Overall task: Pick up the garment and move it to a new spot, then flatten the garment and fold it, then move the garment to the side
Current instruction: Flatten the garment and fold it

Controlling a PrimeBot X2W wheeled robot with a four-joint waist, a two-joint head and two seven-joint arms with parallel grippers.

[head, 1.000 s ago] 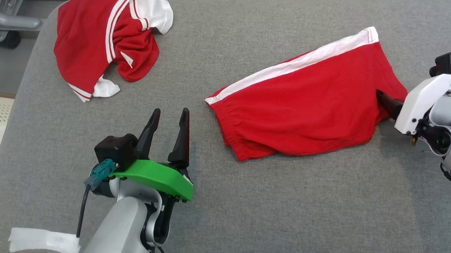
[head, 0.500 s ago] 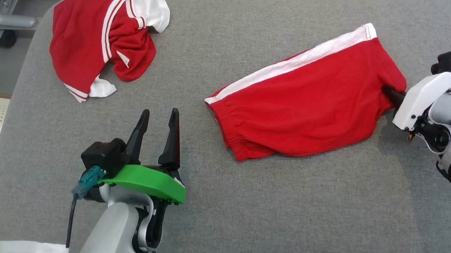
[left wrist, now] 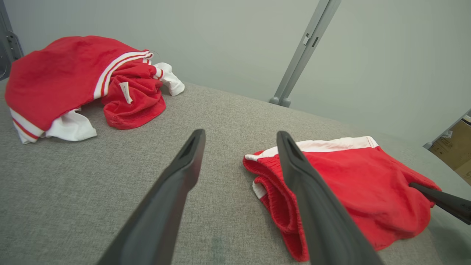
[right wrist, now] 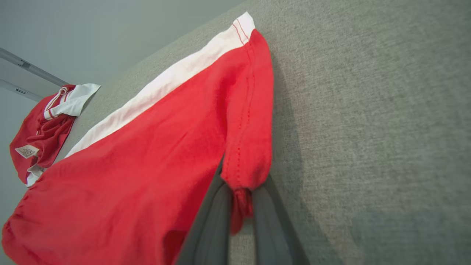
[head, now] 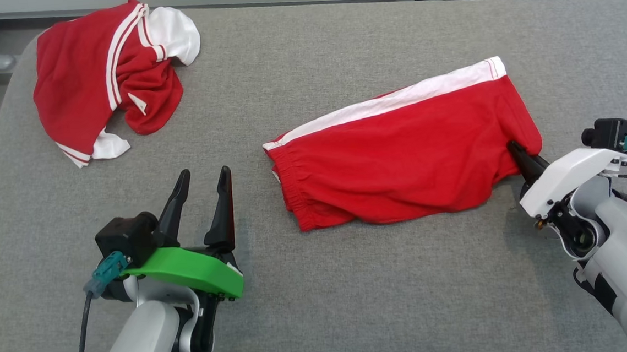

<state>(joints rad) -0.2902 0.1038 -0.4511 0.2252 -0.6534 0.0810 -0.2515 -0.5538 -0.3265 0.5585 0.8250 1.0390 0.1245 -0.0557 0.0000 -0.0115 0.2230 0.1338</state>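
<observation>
**Head view.** Noted red shorts (head: 400,153) with a white side stripe lying right of centre on the grey padded surface (head: 355,305), waistband end to the left and leg hem to the right. Found right gripper (head: 513,146) at that leg hem, fingers pinched together on the cloth — holding the shorts. Found left gripper (head: 204,173) at lower left, fingers spread wide with nothing between them, well apart from the shorts. Recorded a crumpled red-and-white garment (head: 102,80) near the far left corner, apart from both grippers.

**Left wrist view.** Confirmed left gripper (left wrist: 240,135) wide and empty over the surface. Seen past its fingers: the shorts (left wrist: 349,184), waistband nearest, with a dark finger of the right gripper (left wrist: 438,198) at their far edge. Crumpled garment (left wrist: 66,73) at upper left.

**Right wrist view.** Confirmed right gripper (right wrist: 241,200) closed on a bunched bit of red hem — cloth squeezed between both fingers. Rest of the shorts (right wrist: 147,165) spread over the surface, up and to the left.
</observation>
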